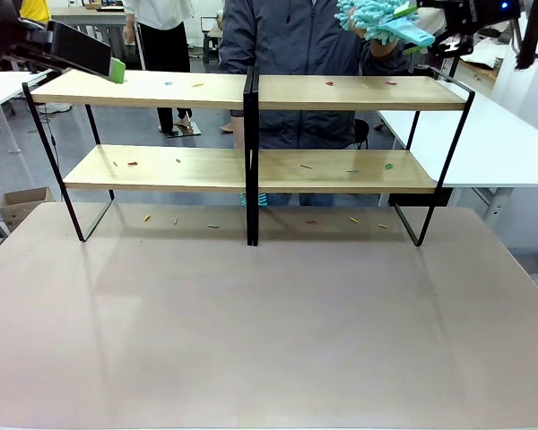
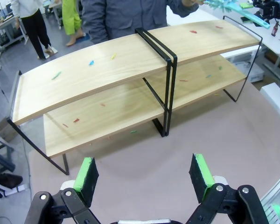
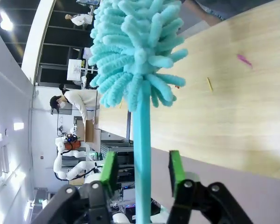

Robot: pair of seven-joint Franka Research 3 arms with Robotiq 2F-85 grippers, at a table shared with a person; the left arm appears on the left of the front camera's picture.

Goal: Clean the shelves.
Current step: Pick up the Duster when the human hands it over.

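Left fingers (image 2: pixel 87 175) gape beside left edge of shelves (image 2: pixel 130 60).

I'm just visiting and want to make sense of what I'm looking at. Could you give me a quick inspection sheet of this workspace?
Surface: brown tabletop, with the rack at its far side.
Job's things: shelves standing upright; teal fluffy duster raised above their right end.
Clutter: small coloured scraps on both tiers and on the table beneath.
Robot hands: left hand open, hovering by the shelves' left end; right hand closing, fingers either side of the duster's handle, not touching it.
Cables: what looks like a dark cable by the right arm.
Surroundings: person behind the shelves, one hand at the duster; white tables; cardboard box on the floor.
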